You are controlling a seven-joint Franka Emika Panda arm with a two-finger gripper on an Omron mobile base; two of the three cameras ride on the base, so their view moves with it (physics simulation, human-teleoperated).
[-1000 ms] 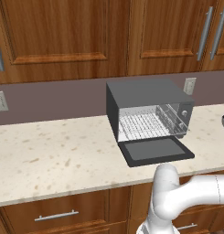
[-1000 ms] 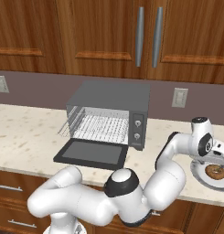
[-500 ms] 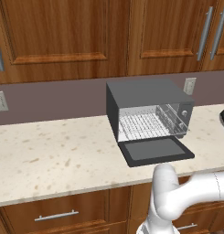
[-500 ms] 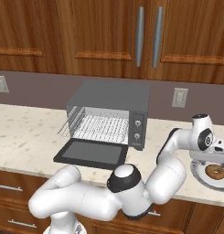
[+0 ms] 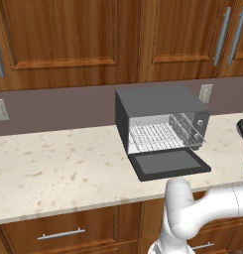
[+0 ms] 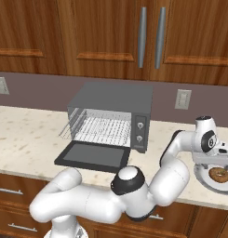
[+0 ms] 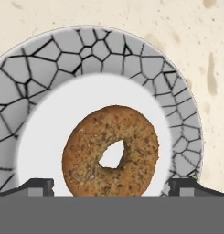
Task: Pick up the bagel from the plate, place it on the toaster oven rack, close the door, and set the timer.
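Bagel (image 7: pixel 110 151) lies flat on a crackle-rimmed plate (image 7: pixel 131 50) on the speckled beige worktop (image 5: pixel 58 163), right of the open toaster oven (image 6: pixel 113 116) beneath wooden cabinets (image 5: pixel 68 39), gripper (image 7: pixel 111 185) spread apart above it.

The pincer (image 7: pixel 111 185) hangs over the plate (image 7: pixel 177 114), its two tips spread wide, one off each flank of the bagel (image 7: pixel 110 151), with white plate showing in the gaps between tip and bread. Nothing stands beside the plate on the desk (image 6: pixel 22 135). Away to the pincer's side, the toaster oven (image 6: pixel 113 114) has its door (image 6: pixel 93 155) dropped flat, leaving the toaster oven rack (image 6: pixel 103 129) open from the front.
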